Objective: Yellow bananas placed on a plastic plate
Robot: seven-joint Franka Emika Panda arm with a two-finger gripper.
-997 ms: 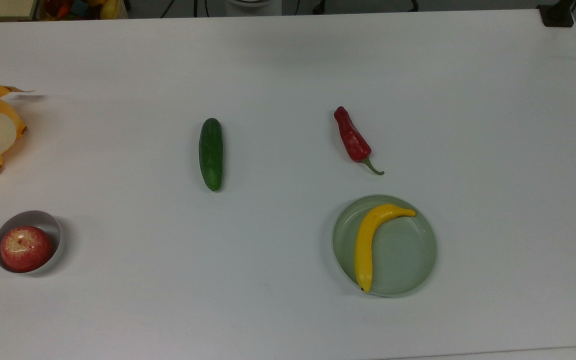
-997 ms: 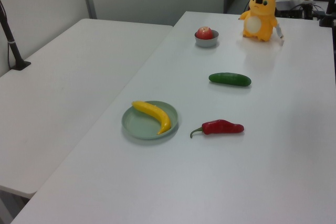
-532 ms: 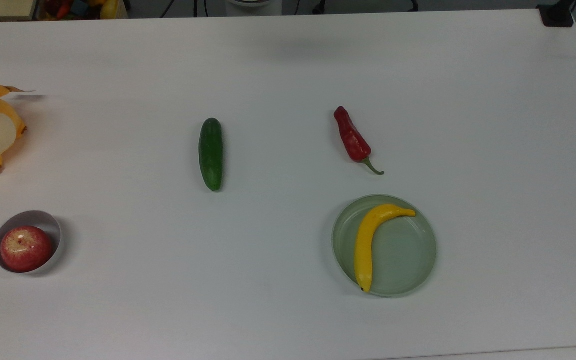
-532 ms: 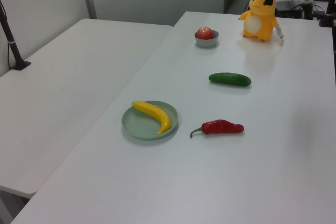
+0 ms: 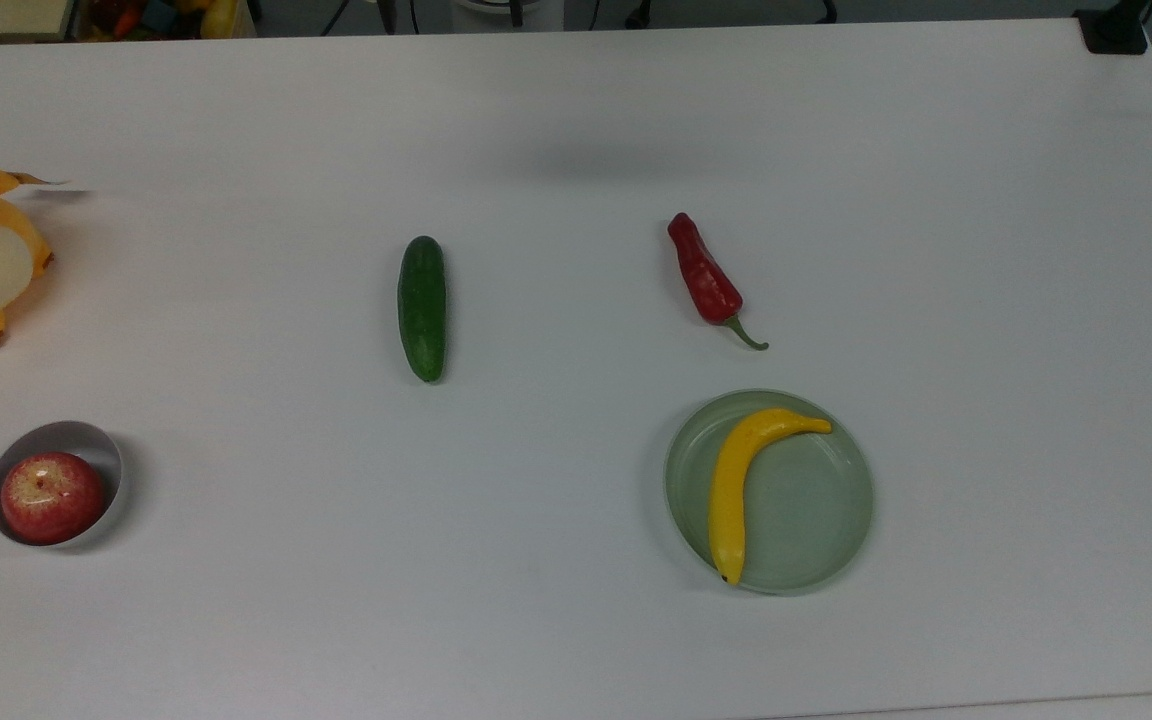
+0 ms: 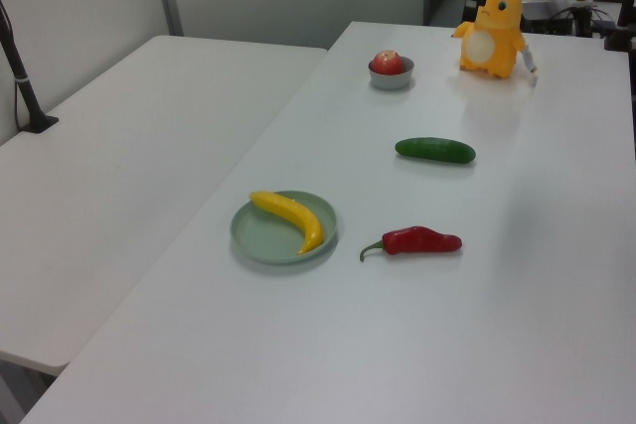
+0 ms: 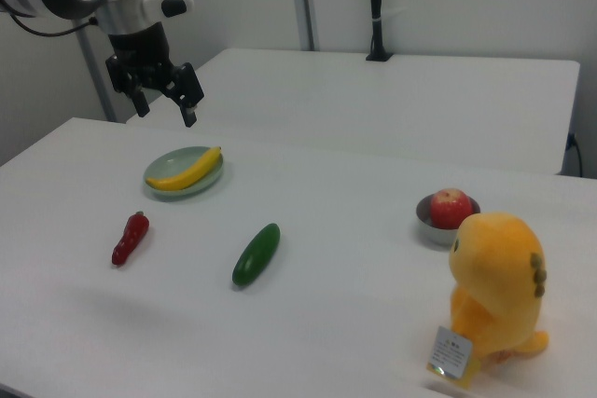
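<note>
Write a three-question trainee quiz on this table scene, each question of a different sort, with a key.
1. True or false: the banana lies on the green plate.
2. Multiple choice: what sits in the small grey bowl? A) a red pepper B) an apple C) a cucumber
3. Fill in: in the right view, the gripper hangs above the table with its fingers ____ and nothing between them.

Key:
1. True.
2. B, the apple. The red pepper and the cucumber lie on the bare table.
3. Open.
</note>
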